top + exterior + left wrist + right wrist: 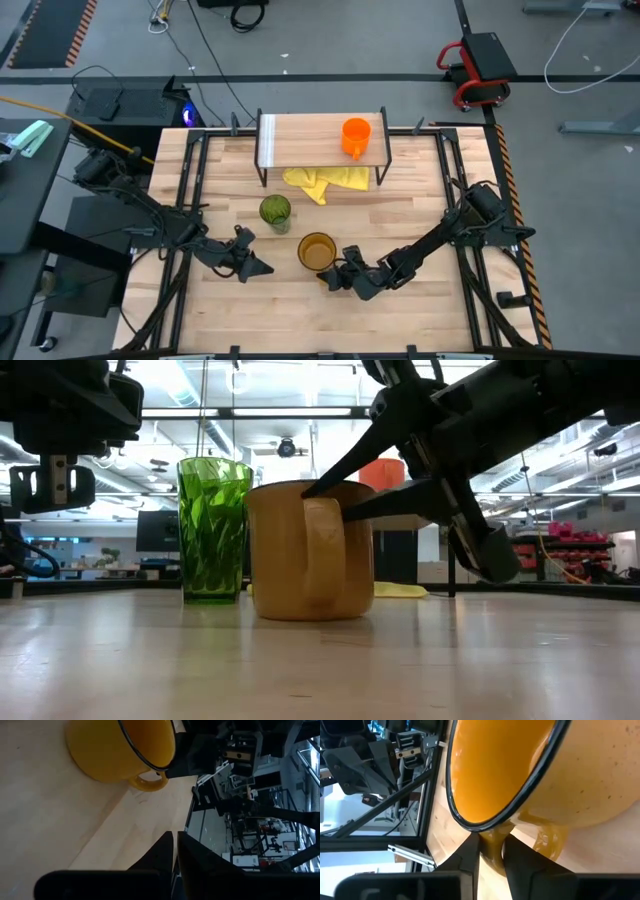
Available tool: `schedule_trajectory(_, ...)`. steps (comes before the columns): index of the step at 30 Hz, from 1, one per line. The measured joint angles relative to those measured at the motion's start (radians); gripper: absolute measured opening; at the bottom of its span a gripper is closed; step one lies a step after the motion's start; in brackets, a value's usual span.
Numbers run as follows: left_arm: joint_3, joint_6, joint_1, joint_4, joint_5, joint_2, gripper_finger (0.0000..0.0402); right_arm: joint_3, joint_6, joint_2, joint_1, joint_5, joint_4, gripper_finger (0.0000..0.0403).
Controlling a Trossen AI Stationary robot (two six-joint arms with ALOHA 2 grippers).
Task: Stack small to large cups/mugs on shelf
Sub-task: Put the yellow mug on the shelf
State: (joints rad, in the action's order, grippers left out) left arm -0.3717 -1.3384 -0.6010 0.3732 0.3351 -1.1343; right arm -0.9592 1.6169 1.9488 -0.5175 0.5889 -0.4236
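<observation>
Right tool (491, 851), lower centre: fingers closing on amber mug (316, 250) handle; thin grip risks tilt, knocking green tumbler (275, 210). Left tool (262, 266): together, idle.

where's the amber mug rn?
High view: amber mug stands on the table's front middle, just right of the green tumbler. The right gripper has its fingers around the mug's handle.

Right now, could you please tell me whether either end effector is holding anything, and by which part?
The right end effector has its fingers on either side of the amber-yellow mug's handle, closing on it. The left end effector holds nothing, beside the green tumbler.
</observation>
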Motion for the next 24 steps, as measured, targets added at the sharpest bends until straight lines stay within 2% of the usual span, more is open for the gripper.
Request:
schedule_trajectory(8,0.000,0.000,0.000,-0.006,0.000,0.000,0.0023,0.000,-0.025,0.000,0.000,0.001,0.000,0.0058)
schedule_trajectory(14,0.000,0.000,0.000,-0.006,0.000,0.000,0.0030,0.001,-0.083,0.002,0.005,-0.003,-0.064,0.0038)
schedule_trajectory(24,0.000,-0.003,0.000,-0.005,0.000,0.000,0.0021,0.002,-0.099,0.003,0.007,-0.013,-0.129,0.0037)
